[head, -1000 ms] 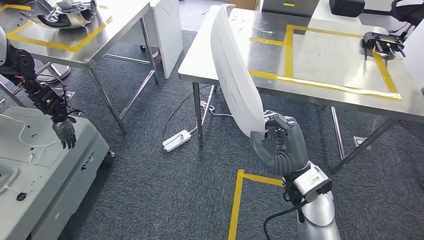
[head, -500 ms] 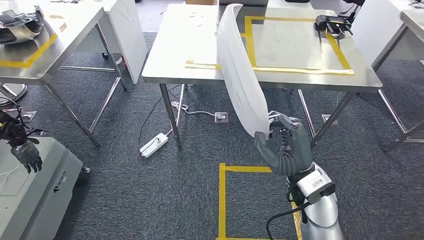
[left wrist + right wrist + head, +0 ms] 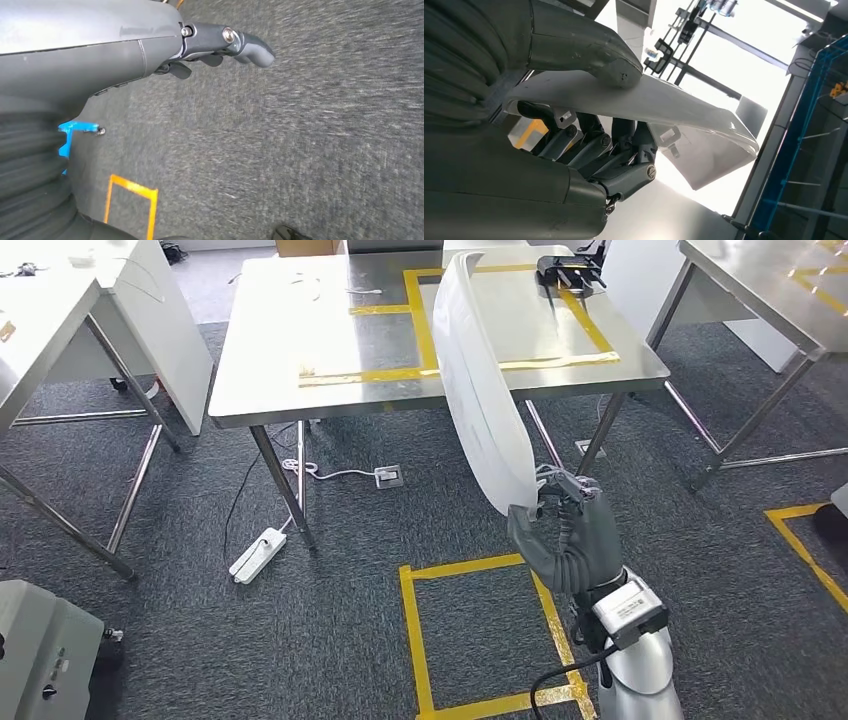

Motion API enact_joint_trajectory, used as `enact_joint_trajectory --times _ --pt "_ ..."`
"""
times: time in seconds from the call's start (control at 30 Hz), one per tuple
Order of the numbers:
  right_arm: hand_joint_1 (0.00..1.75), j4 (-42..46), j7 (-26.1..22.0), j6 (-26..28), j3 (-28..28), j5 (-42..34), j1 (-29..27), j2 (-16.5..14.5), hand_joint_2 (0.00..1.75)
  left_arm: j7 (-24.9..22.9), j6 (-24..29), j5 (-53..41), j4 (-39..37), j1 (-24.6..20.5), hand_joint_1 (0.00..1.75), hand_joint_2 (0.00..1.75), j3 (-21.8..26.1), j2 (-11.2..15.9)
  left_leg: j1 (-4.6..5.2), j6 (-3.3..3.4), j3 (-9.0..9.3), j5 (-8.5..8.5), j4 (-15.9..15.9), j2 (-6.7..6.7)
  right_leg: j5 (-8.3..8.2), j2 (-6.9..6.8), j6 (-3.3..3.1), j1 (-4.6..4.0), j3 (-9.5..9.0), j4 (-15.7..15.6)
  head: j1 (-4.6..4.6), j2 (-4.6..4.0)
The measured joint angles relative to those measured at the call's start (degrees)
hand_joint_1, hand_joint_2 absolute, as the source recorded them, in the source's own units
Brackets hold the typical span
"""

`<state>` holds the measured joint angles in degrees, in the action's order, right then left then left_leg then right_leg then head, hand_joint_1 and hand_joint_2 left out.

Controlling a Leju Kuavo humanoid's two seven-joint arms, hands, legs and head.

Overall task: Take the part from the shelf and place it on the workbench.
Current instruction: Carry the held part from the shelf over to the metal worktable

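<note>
A long curved white part stands upright in front of me, and my right hand grips its lower end. In the right wrist view the thumb presses on one face of the white part while the dark fingers wrap the other face. Behind the part stands the steel workbench with a yellow tape rectangle on its top. My left hand hangs over grey carpet with its fingers held open and nothing in them.
A small black device sits at the workbench's far right corner. A white power strip and cable lie on the carpet under the workbench. Yellow floor tape marks a square near my feet. More steel tables flank both sides.
The whole view has swung: the workbench has shifted left and nearer to centre, and the grey cabinet has slid off to the lower left. My right hand still grips the white part.
</note>
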<state>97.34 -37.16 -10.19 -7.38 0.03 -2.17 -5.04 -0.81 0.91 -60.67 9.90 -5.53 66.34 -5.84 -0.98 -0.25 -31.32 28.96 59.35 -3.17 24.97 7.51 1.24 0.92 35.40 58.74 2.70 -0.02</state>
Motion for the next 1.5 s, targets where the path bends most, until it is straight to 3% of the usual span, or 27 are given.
enact_joint_trajectory --times 0.07,0.13,0.2,0.23,0.27,0.33,0.4,0.47,0.57,0.67,0.7,0.73,0.77,0.83,0.87,0.93,1.03,1.1,1.17,1.2,1.23,1.27,1.33,1.37,1.43,1.5 --pt "1.75 -0.01 -0.03 0.51 0.21 0.41 -0.05 0.00 1.75 0.05 0.23 0.01 0.04 -0.04 0.00 1.75 0.00 0.00 -0.12 0.76 0.03 -0.36 -0.27 1.03 1.66 -2.61 0.48 -0.21 1.32 2.68 0.26 0.00" --pt "1.75 -0.04 0.04 0.89 0.28 0.85 0.02 0.00 1.75 0.15 0.45 0.02 0.09 0.19 0.00 1.75 0.00 0.06 0.06 1.09 -0.09 -0.41 -0.30 2.00 5.38 -6.02 0.77 -0.38 4.56 9.74 0.53 0.00" --pt "1.75 -0.10 0.11 1.07 0.28 1.37 -0.03 0.01 1.75 0.09 0.53 0.01 0.08 0.46 0.00 1.75 0.00 0.09 0.33 1.19 -0.16 -0.34 -0.25 2.94 7.53 -7.07 0.83 -0.34 7.29 15.81 0.54 0.00" --pt "1.75 -0.11 0.11 1.11 0.28 1.62 -0.08 0.01 1.75 0.01 0.55 -0.02 0.08 0.50 0.00 1.75 0.00 0.11 0.43 1.23 -0.14 -0.31 -0.24 3.30 7.04 -7.17 0.70 -0.37 7.19 15.95 0.54 0.00" --pt "1.75 -0.12 0.11 1.16 0.28 1.81 -0.12 0.02 1.75 -0.08 0.56 -0.04 0.07 0.46 0.00 1.75 0.00 0.11 0.53 1.24 -0.09 -0.28 -0.23 3.57 5.64 -7.21 0.45 -0.44 5.91 13.77 0.55 0.00" --pt "1.75 -0.09 0.17 1.24 0.28 1.94 -0.12 0.02 1.75 -0.15 0.59 -0.06 0.06 0.34 0.00 1.75 0.00 -0.02 0.71 1.17 0.05 -0.20 -0.24 3.94 2.43 -7.36 -0.43 -0.80 1.39 5.61 0.52 0.00" --pt "1.75 -0.04 0.38 1.32 0.29 1.90 -0.05 0.02 1.75 -0.13 0.67 -0.05 0.06 0.28 0.00 1.75 0.00 -0.17 0.81 0.79 0.05 -0.09 -0.28 4.14 1.28 -7.59 -1.20 -1.29 -1.21 0.43 0.51 0.00" --pt "1.75 -0.01 0.63 1.38 0.33 1.92 -0.04 0.05 1.75 -0.08 0.73 -0.04 0.07 0.24 0.00 1.75 0.00 -0.26 0.74 0.13 0.15 -0.05 -0.56 4.28 1.39 -7.57 -1.70 -1.58 -1.34 -0.31 0.53 0.00" --pt "1.75 0.09 0.76 1.41 0.37 2.19 -0.15 0.08 1.75 -0.15 0.80 -0.16 0.10 0.20 0.00 1.75 0.00 -0.35 0.70 -0.82 -0.45 1.13 1.19 3.94 0.93 -7.50 -2.55 -0.99 -2.29 -1.62 0.37 0.00" --pt "1.75 0.10 0.79 1.46 0.37 2.28 -0.27 0.08 1.75 -0.27 1.00 -0.38 0.08 0.28 0.00 1.75 0.00 -0.37 0.49 -1.58 -5.55 5.77 11.21 3.46 1.06 -7.47 -3.06 -0.73 -2.74 -1.86 0.20 0.00" --pt "1.75 0.04 0.80 1.46 0.37 2.28 -0.34 0.09 1.75 -0.28 1.05 -0.39 0.08 0.33 0.00 1.75 0.00 -0.34 0.40 -1.78 -7.14 6.43 14.00 3.45 1.24 -7.40 -3.09 -0.69 -2.77 -1.72 0.19 0.00" --pt "1.75 -0.03 0.81 1.46 0.37 2.30 -0.40 0.09 1.75 -0.28 1.08 -0.39 0.09 0.37 0.00 1.75 0.00 -0.32 0.33 -1.93 -7.85 5.94 14.87 3.45 1.45 -7.30 -3.02 -0.63 -2.83 -1.55 0.20 0.00" --pt "1.75 -0.10 0.80 1.45 0.37 2.32 -0.46 0.10 1.75 -0.29 1.08 -0.40 0.09 0.38 0.00 1.75 0.00 -0.29 0.25 -2.04 -7.42 4.34 13.40 3.45 1.71 -7.19 -2.86 -0.52 -2.94 -1.32 0.19 0.00" --pt "1.75 -0.15 0.78 1.44 0.37 2.36 -0.53 0.10 1.75 -0.37 1.09 -0.40 0.10 0.36 0.00 1.75 0.00 -0.23 0.06 -2.13 -4.30 0.34 6.13 3.41 2.39 -7.03 -2.32 -0.36 -3.20 -0.72 0.18 0.00" --pt "1.75 -0.16 0.78 1.44 0.37 2.36 -0.54 0.11 1.75 -0.47 1.10 -0.40 0.10 0.32 0.00 1.75 0.00 -0.22 0.06 -1.93 -2.75 -0.81 2.84 3.32 2.76 -6.95 -1.95 -0.38 -3.23 -0.38 0.17 0.00" --pt "1.75 -0.17 0.75 1.42 0.37 2.32 -0.53 0.11 1.75 -0.69 1.18 -0.38 0.09 0.28 0.00 1.75 0.00 -0.22 0.16 -1.19 -1.60 -0.96 0.15 3.19 3.07 -6.84 -1.17 -0.55 -3.21 0.05 0.14 0.00" --pt "1.75 -0.19 0.74 1.36 0.37 2.27 -0.52 0.15 1.75 -0.77 1.25 -0.33 0.09 0.31 0.00 1.75 0.00 -0.27 0.13 0.16 -1.20 -0.74 -0.07 3.12 3.05 -6.82 -0.29 -0.50 -3.02 1.23 0.14 0.00" --pt "1.75 -0.20 0.72 1.33 0.37 2.23 -0.37 0.18 1.75 -0.65 1.25 -0.33 0.10 0.29 0.00 1.75 0.00 -0.29 0.02 0.81 -0.52 -0.48 -0.17 3.13 4.94 -7.02 0.20 -0.37 -1.09 5.20 0.17 0.00" --pt "1.75 -0.35 0.71 1.31 0.37 2.09 -0.26 0.20 1.75 -0.43 1.25 -0.34 0.11 0.28 0.00 1.75 0.00 -0.27 0.08 1.14 -0.26 -0.16 -0.15 3.17 8.07 -7.15 0.59 -0.31 3.10 12.40 0.18 0.00" --pt "1.75 -0.50 0.73 1.31 0.37 2.01 -0.25 0.20 1.75 -0.32 1.25 -0.34 0.11 0.29 0.00 1.75 0.00 -0.27 0.12 1.18 -0.10 0.04 -0.14 3.17 8.96 -7.16 0.66 -0.29 5.13 15.38 0.16 0.00" --pt "1.75 -0.68 0.75 1.31 0.37 1.95 -0.26 0.22 1.75 -0.19 1.25 -0.33 0.11 0.31 0.00 1.75 0.00 -0.26 0.14 1.18 0.13 0.27 -0.13 3.16 8.84 -7.17 0.63 -0.29 6.37 16.67 0.17 0.00" --pt "1.75 -0.83 0.76 1.31 0.37 1.92 -0.25 0.23 1.75 -0.10 1.25 -0.33 0.11 0.33 0.00 1.75 0.00 -0.26 0.15 1.12 0.49 0.57 -0.13 3.13 7.50 -7.19 0.49 -0.30 6.49 15.74 0.18 0.00" --pt "1.75 -0.98 0.73 1.31 0.37 1.91 -0.22 0.26 1.75 -0.01 1.24 -0.36 0.10 0.34 0.00 1.75 0.00 -0.27 0.15 0.90 1.31 1.29 -0.16 3.08 2.62 -7.33 -0.08 -0.39 3.87 8.42 0.18 0.00" --pt "1.75 -1.01 0.70 1.31 0.36 1.89 -0.22 0.27 1.75 0.01 1.24 -0.38 0.10 0.34 0.00 1.75 0.00 -0.28 0.18 0.68 1.73 1.66 -0.19 3.08 1.45 -7.48 -0.41 -0.59 2.41 4.80 0.12 0.00" --pt "1.75 -1.03 0.65 1.31 0.35 1.81 -0.23 0.28 1.75 0.02 1.23 -0.42 0.11 0.29 0.00 1.75 0.00 -0.27 0.24 -0.04 2.31 2.16 -0.34 3.14 1.27 -7.72 -1.10 -1.01 0.91 0.95 0.05 0.00" --pt "1.75 -1.06 0.67 1.33 0.37 1.76 -0.28 0.33 1.75 0.07 1.21 -0.40 0.15 0.26 0.00 1.75 0.00 -0.19 0.32 -1.04 3.04 2.03 -0.18 3.24 1.64 -7.59 -1.93 -1.03 0.32 0.37 0.03 0.00"
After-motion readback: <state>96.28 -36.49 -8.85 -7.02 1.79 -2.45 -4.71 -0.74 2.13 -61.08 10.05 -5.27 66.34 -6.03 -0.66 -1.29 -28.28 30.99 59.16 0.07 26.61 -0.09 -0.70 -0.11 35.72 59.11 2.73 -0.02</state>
